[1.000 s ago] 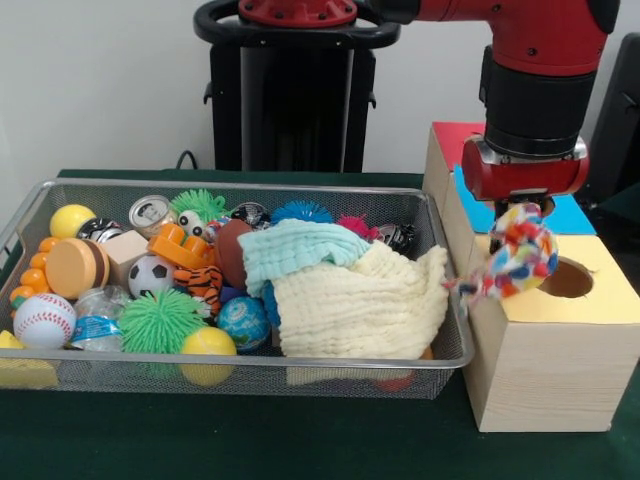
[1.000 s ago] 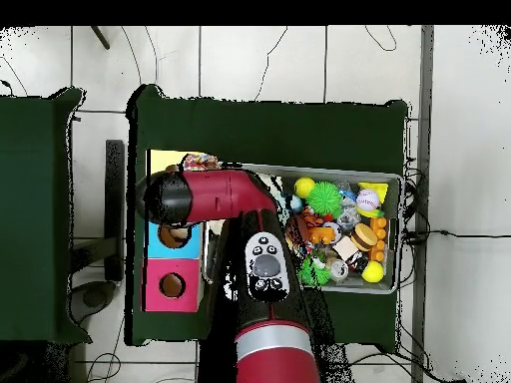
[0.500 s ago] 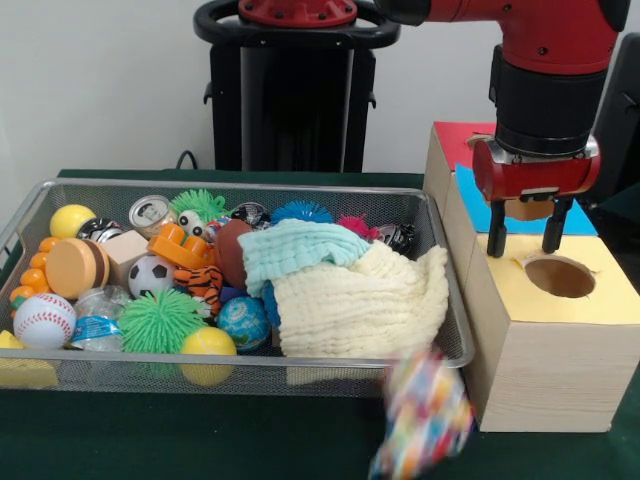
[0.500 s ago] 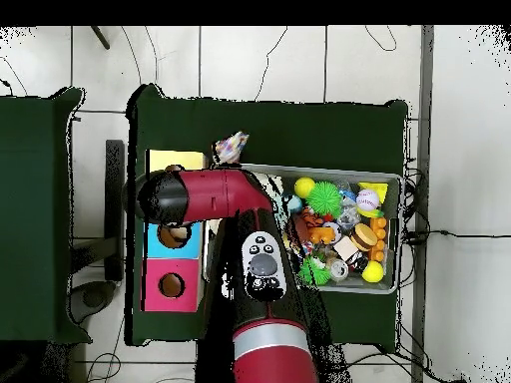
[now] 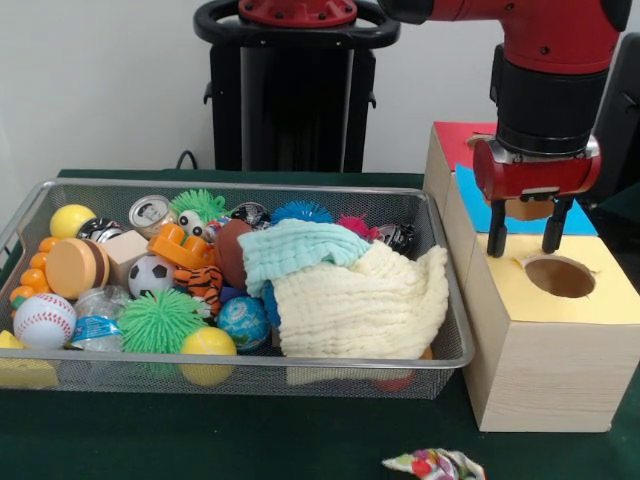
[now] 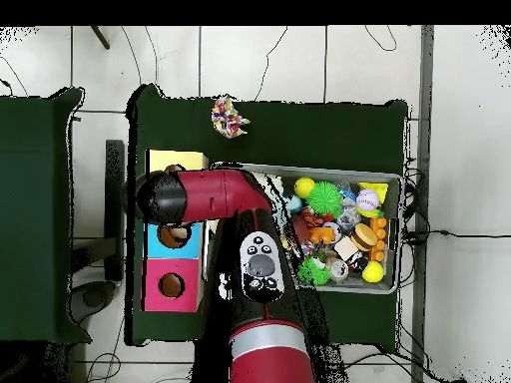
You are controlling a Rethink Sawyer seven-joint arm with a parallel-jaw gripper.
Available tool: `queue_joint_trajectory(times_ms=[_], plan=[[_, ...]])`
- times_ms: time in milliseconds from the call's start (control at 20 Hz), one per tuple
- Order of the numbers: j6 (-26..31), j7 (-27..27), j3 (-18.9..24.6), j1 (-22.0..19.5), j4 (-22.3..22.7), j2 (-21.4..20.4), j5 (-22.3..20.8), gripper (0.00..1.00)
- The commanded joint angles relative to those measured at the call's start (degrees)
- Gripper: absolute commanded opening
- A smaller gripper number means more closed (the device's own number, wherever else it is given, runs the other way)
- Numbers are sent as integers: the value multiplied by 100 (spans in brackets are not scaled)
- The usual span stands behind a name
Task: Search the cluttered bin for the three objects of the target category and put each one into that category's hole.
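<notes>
Rope toy (image 5: 434,464), multicoloured and knotted, lies on the green tablecloth (image 5: 200,440) in front of the wire bin and the wooden box, clear of both; the overhead view places it (image 6: 229,117) on the cloth near the table edge, beyond the yellow end of the box. Gripper (image 5: 524,240) hangs above the yellow-topped section of the wooden box (image 5: 545,370), just behind the round hole (image 5: 559,276), with its two black fingers (image 5: 496,233) spread apart and nothing between them. Behind the yellow section, the box continues with a blue section (image 5: 575,215) and a red section (image 5: 460,140). Wire bin (image 5: 300,378) stands just beside the box and holds a cream muslin cloth (image 5: 360,305), a teal cloth (image 5: 295,250), a soccer ball (image 5: 151,275), a baseball (image 5: 43,320), a green spiky ball (image 5: 160,320), a yellow ball (image 5: 72,220), a tin can (image 5: 152,212) and other small toys.
</notes>
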Motion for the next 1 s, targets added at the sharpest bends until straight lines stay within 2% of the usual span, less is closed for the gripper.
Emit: queue_joint_trajectory(times_ms=[50, 250, 450, 650, 1000], plan=[[577, 549, 10, -39, 198, 125, -71, 100], [608, 282, 155, -320, 264, 5, -18, 100], [321, 247, 177, -361, 344, 89, -108, 100], [349, 278, 125, -329, 263, 128, -173, 100], [395, 191, 129, -427, 312, -119, -183, 100]])
